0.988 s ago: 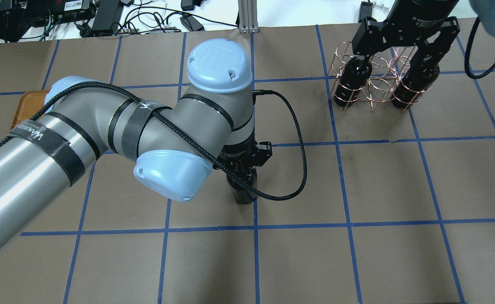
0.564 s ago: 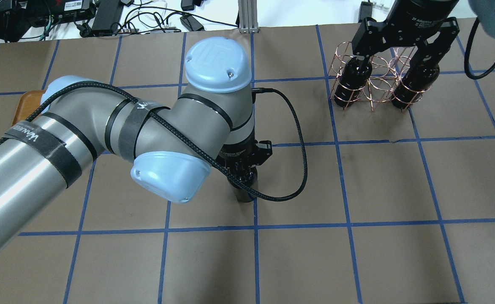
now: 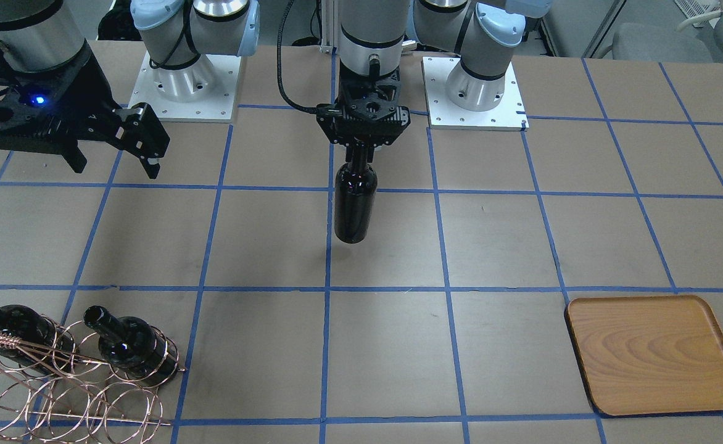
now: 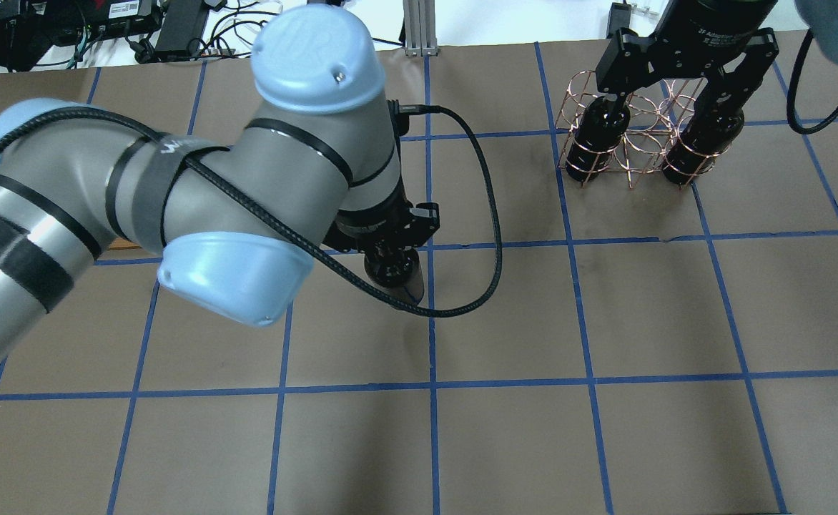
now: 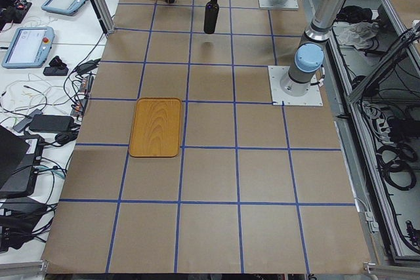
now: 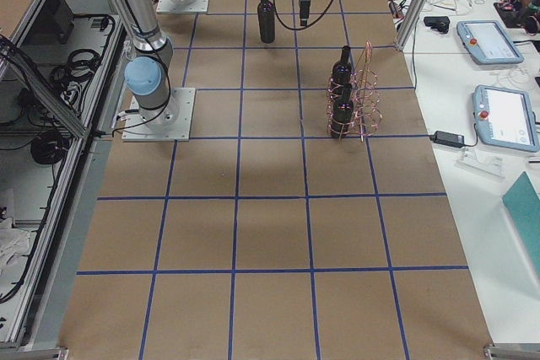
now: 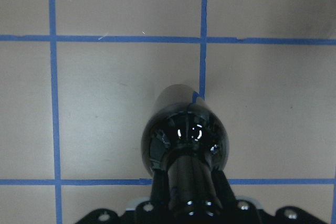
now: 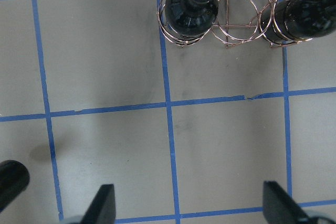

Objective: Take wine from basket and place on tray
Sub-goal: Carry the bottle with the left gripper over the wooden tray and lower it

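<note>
My left gripper [image 3: 359, 147] is shut on the neck of a near-black wine bottle [image 3: 354, 206] and holds it upright, clear of the table at mid-table. The bottle also shows in the overhead view [image 4: 395, 272] and the left wrist view [image 7: 184, 142]. The copper wire basket [image 4: 637, 146] stands at the far right with two more bottles [image 4: 594, 139] [image 4: 701, 143] in its rings. My right gripper [image 4: 673, 96] is open and empty, raised beside the basket [image 8: 236, 22]. The wooden tray [image 3: 654, 351] lies empty far on my left side.
The table is brown paper with a blue tape grid [image 3: 448, 246]. The arm bases [image 3: 182, 86] stand on white plates at the robot's edge. Cables and electronics [image 4: 176, 28] lie beyond the far edge. My left arm hides the tray in the overhead view.
My left arm has risen and swung to the left and farther from the robot, carrying the bottle with it. The right gripper and the basket have not moved.
</note>
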